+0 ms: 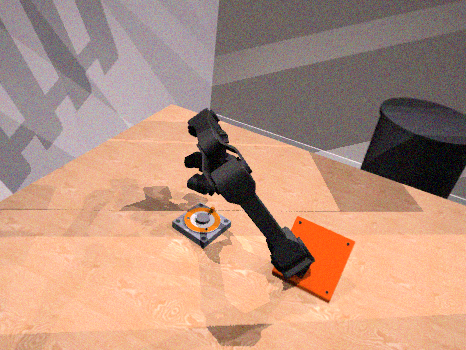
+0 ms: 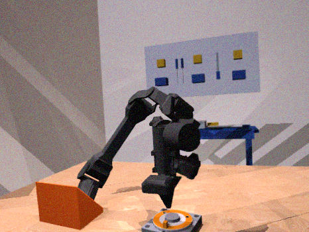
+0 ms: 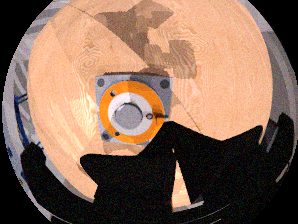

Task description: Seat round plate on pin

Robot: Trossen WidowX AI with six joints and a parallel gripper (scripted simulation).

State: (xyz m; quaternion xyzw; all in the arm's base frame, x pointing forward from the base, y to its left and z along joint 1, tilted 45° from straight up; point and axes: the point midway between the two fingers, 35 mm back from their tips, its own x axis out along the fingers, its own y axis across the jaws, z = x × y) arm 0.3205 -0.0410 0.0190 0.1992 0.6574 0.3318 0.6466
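Observation:
The round plate (image 1: 188,224) (image 2: 186,221) (image 3: 104,114), an orange ring around a white disc, sits around the grey post (image 1: 202,217) (image 2: 172,217) (image 3: 128,115) on the square grey base (image 1: 203,240) (image 2: 196,223) (image 3: 166,95). It looks level and low. Its orange tab (image 1: 212,210) (image 2: 165,224) sticks up at the rim. Beside the tab, the wrist view shows a small dark-rimmed hole (image 3: 149,116) with a grey middle; whether that is the pin is too small to tell. My gripper (image 2: 168,206) is shut and empty, above the plate with a gap in the top view.
An orange block (image 1: 327,260) (image 2: 58,205) stands under the arm's foot. The wooden table (image 1: 125,280) (image 2: 239,195) carries the base and arm. A black drum (image 1: 415,145) stands beyond the table edge. A blue bench (image 2: 229,133) and a tool board (image 2: 212,89) are in the background.

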